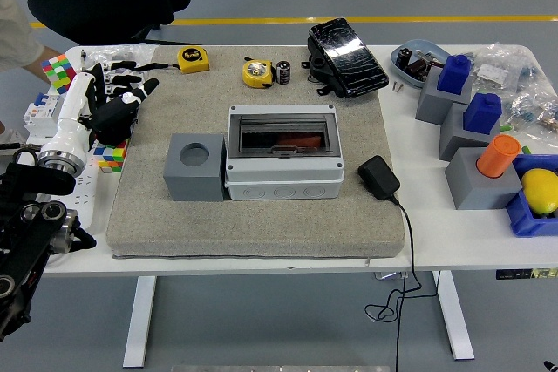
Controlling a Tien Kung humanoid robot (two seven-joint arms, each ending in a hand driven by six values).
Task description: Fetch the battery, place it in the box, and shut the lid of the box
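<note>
The grey box (281, 182) sits mid-mat with its clear lid (282, 139) lying flat; something red shows through it. A small dark battery (283, 72) stands on the mat behind the box, beside a yellow tape measure (256, 72). My left hand (119, 104) hovers at the mat's left edge, well left of the box, fingers spread and holding nothing. My right arm is out of view.
A grey block with a round hole (195, 167) touches the box's left side. A black charger (378, 177) lies to its right, a black case (347, 56) behind. A second tape measure (193, 59) lies far left. Coloured blocks crowd the right; a person's sleeve (13, 23) shows top left.
</note>
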